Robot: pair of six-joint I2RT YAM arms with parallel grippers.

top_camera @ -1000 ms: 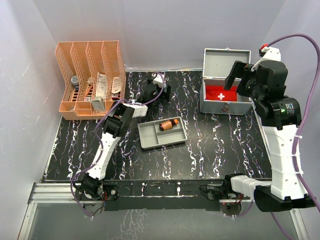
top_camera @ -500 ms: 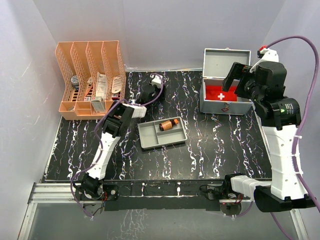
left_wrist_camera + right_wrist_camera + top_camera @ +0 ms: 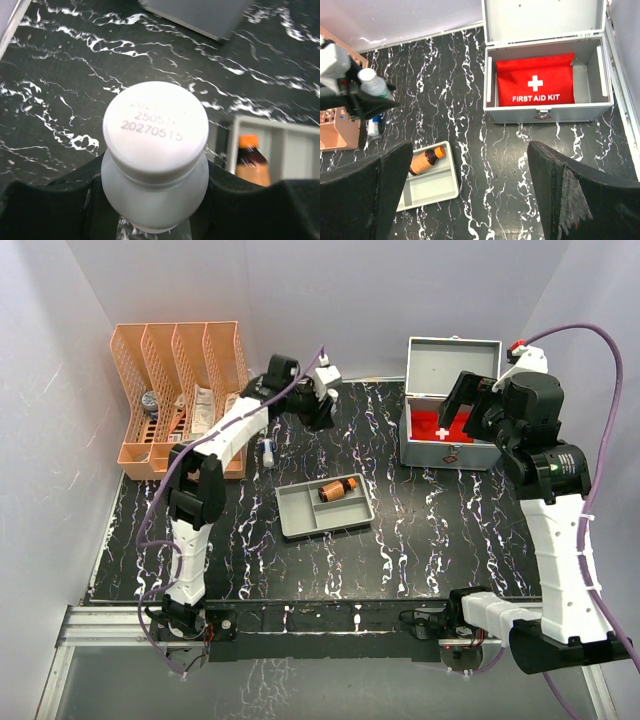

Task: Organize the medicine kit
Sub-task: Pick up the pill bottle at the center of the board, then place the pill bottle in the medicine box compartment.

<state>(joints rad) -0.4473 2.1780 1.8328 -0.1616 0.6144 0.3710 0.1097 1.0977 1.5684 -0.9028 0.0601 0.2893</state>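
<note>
My left gripper (image 3: 155,217) is shut on a white medicine bottle (image 3: 155,150) with a date printed on its cap, held above the black marble table. In the top view the left gripper (image 3: 316,408) is at the back centre. A grey tray (image 3: 305,516) holds a brown bottle with an orange cap (image 3: 338,489); the brown bottle also shows in the left wrist view (image 3: 250,160). An open metal case (image 3: 452,453) holds a red first aid kit (image 3: 535,87). My right gripper (image 3: 465,200) is open and empty, high above the table between tray and case.
An orange file organizer (image 3: 183,350) with several packets stands at the back left. A small white and blue tube (image 3: 268,447) lies on the table beside it. The case lid (image 3: 453,365) stands upright at the back.
My left arm has risen and stretched toward the back, carrying the white bottle up from the table. My right gripper has shifted slightly left.
</note>
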